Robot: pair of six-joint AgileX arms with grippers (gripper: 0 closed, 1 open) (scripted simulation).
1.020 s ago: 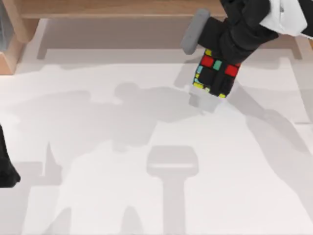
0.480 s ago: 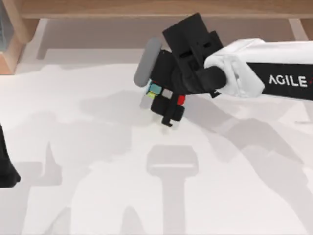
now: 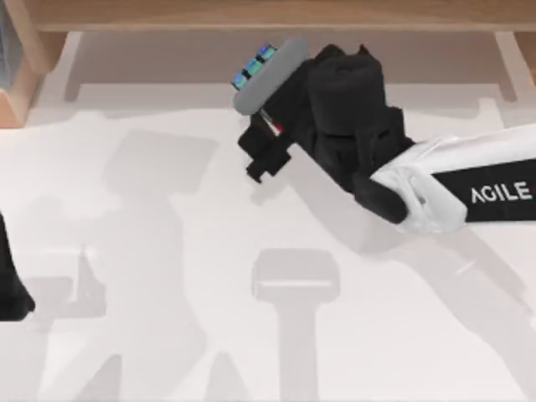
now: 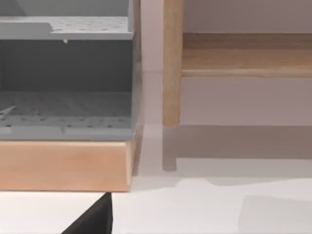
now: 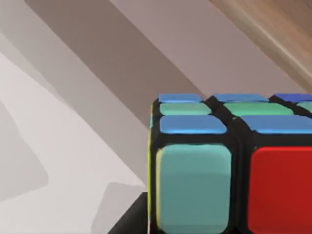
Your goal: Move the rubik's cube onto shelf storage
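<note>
The rubik's cube [image 3: 254,66] hangs above the table, just in front of the shelf storage [image 3: 251,13], the long wooden board along the far edge. My right gripper [image 3: 266,117] is shut on the cube, and its black body and a grey disc hide most of it. Blue and teal tiles peek out past the disc. Close up in the right wrist view, the rubik's cube [image 5: 229,165] shows teal, red and blue tiles, with the wooden shelf storage [image 5: 273,24] beyond it. My left arm [image 3: 10,285] is parked at the table's left edge.
A wooden side support [image 3: 21,67] of the shelf stands at the far left. The left wrist view shows a grey perforated rack [image 4: 66,78] on a wooden base, next to the shelf's upright post [image 4: 171,63]. White table surface [image 3: 251,318] spreads in front.
My right arm carried the cube leftward, then up toward the shelf's front edge, turning its wrist so the cube now points at the board. The left arm stayed still.
</note>
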